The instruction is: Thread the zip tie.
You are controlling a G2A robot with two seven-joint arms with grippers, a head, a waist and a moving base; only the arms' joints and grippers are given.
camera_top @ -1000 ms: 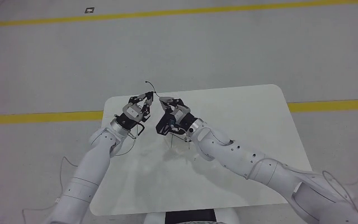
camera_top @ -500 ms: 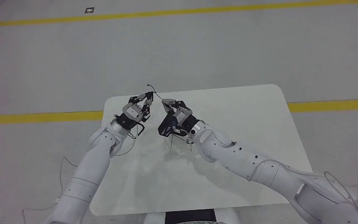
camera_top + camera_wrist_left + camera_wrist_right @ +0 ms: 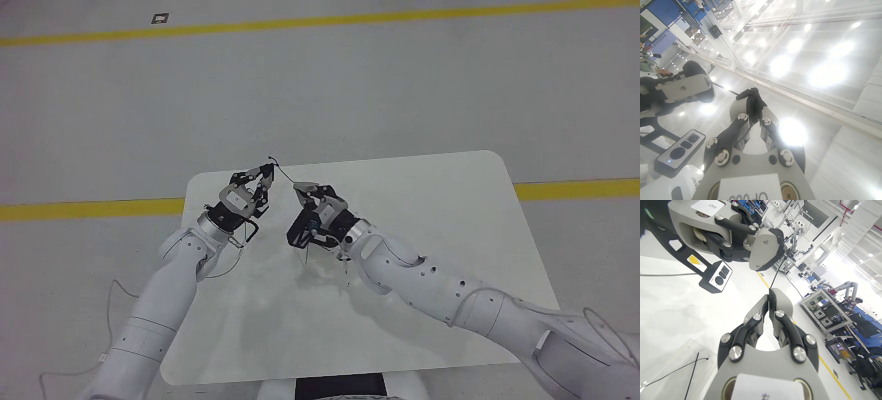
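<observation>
Nearest on the table [image 3: 450, 200], under the right arm, spare ties [image 3: 693, 370] are lying on a clear sheet. Farther back, above the table's far-left part, the right gripper [image 3: 769, 298] is pressing its fingers together on the thin strap of the zip tie [image 3: 776, 273]. Just to its left, the left gripper [image 3: 753, 106] is pinching the tie's bulkier end between closed fingertips. The strap is running straight between them, roughly left to right, so the tie is hanging in the air with both grippers on it. Any feeding or pulling is probably going to have to follow that axis, with the right gripper working the strap.
</observation>
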